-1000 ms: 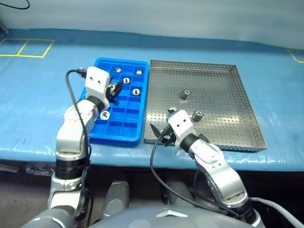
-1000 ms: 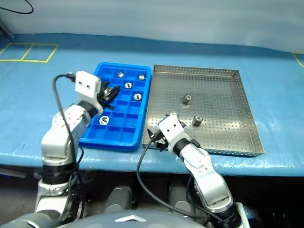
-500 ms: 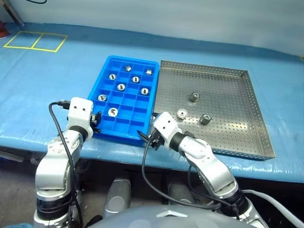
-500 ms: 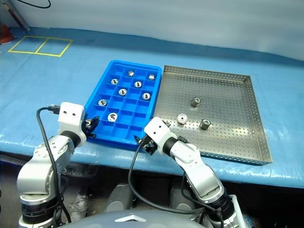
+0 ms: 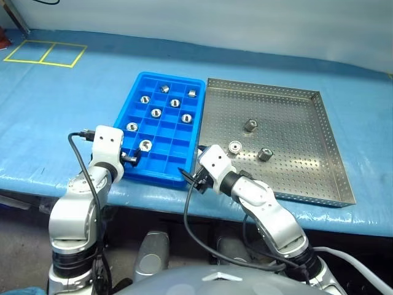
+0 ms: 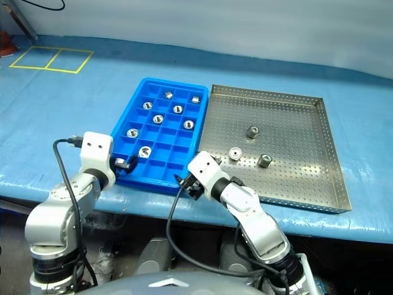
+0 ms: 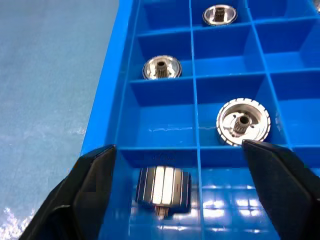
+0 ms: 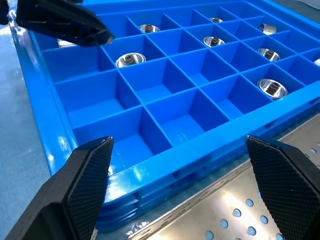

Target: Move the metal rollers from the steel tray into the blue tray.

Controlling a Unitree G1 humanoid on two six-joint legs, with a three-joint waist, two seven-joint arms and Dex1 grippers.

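Blue tray (image 5: 136, 92): sits at 9 o'clock of steel tray (image 5: 331, 144), long sides touching, so carry across is short; grid keeps one roller per cell.
Rollers in blue tray: eight seen in head views, mostly far rows (image 5: 175, 102); one at near-left corner cell, lying on its side (image 7: 164, 186), just ahead of L gripper. Probably fresh drop, judging by tilt and spot between the fingers.
Rollers in steel tray: three left, mid-floor – one at 12 (image 5: 250, 125), one flat at 8 (image 5: 234, 147), one at 4 (image 5: 264, 154). Loose on perforated floor, well apart, so each can be picked singly.
L gripper (image 5: 129, 158): at near-left corner of blue tray, fingers (image 7: 82, 192) spread wide, nothing pinched. Pointed fwd and slightly down over corner cell; wide spread fits a release, not a grasp.
R gripper (image 5: 194, 178): fingers (image 8: 85, 182) spread, empty. Hovers at near edge where the two trays meet, aimed toward blue tray, not at steel tray's rollers; looks like a waiting pose.
Progress: most of job done, three to go (judgement).
Next: prob. R arm swings to 3 o'clock for nearest flat roller; needs drop over it w/ fingers either side.
Risk: side-lying roller may roll in its cell; round parts slip from the fingers.
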